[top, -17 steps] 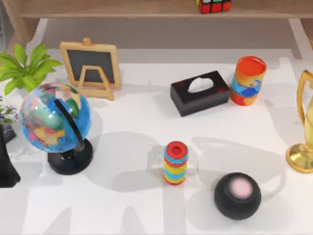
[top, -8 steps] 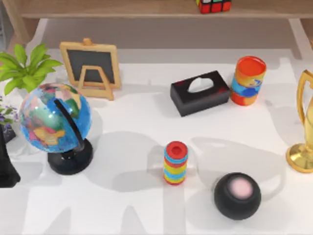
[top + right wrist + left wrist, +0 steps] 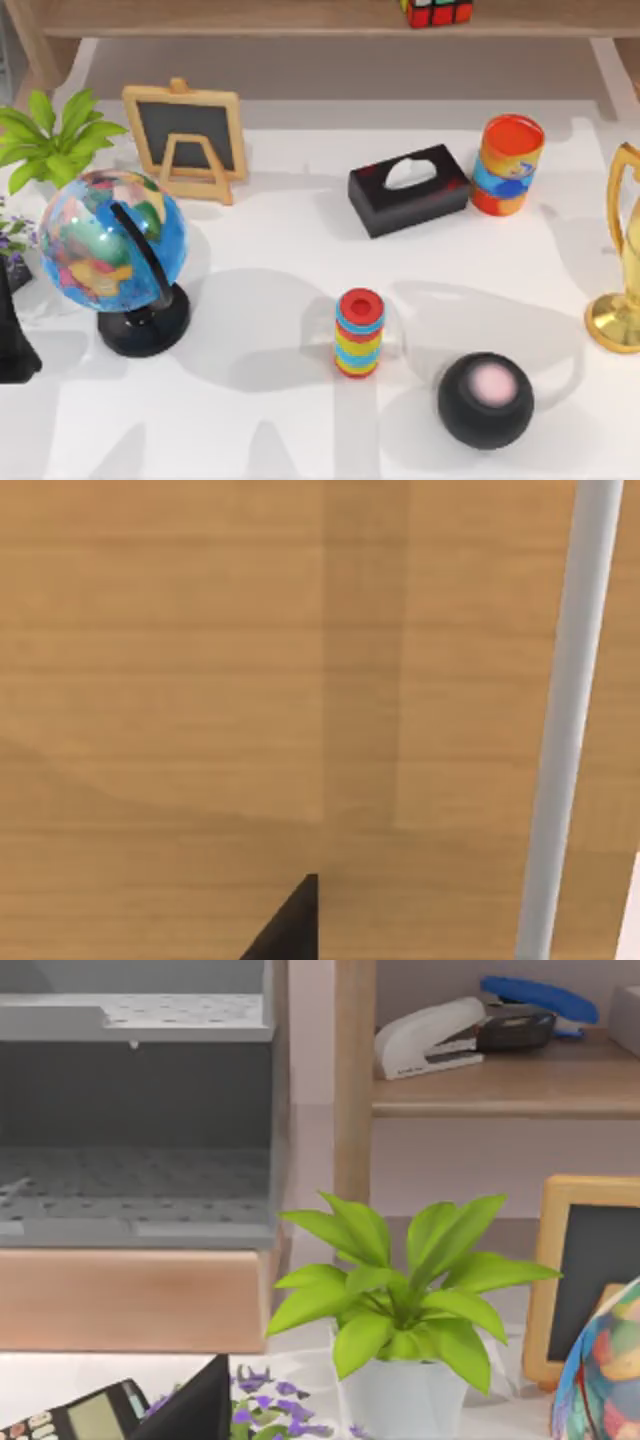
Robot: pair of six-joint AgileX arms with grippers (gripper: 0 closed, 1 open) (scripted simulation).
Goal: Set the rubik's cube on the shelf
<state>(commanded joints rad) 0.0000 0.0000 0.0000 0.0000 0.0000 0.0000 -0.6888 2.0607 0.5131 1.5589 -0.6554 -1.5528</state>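
Note:
The rubik's cube (image 3: 437,10) rests on the shelf (image 3: 250,18) at the far edge of the top view, right of centre, cut off by the picture's border. Nothing touches it. In the left wrist view the shelf (image 3: 500,1085) shows with one upright post and carries a stapler (image 3: 450,1035). A dark tip of my left gripper (image 3: 200,1405) sits low at the table's left, near the flowers. The right wrist view faces light-brown wood (image 3: 200,680) from close up, with a dark tip of my right gripper (image 3: 290,930) at its border.
On the table stand a globe (image 3: 112,250), a chalkboard easel (image 3: 187,140), a green plant (image 3: 50,135), a black tissue box (image 3: 408,188), a striped can (image 3: 510,163), a striped cylinder stack (image 3: 359,332), a black ball (image 3: 485,398) and a gold trophy (image 3: 622,300).

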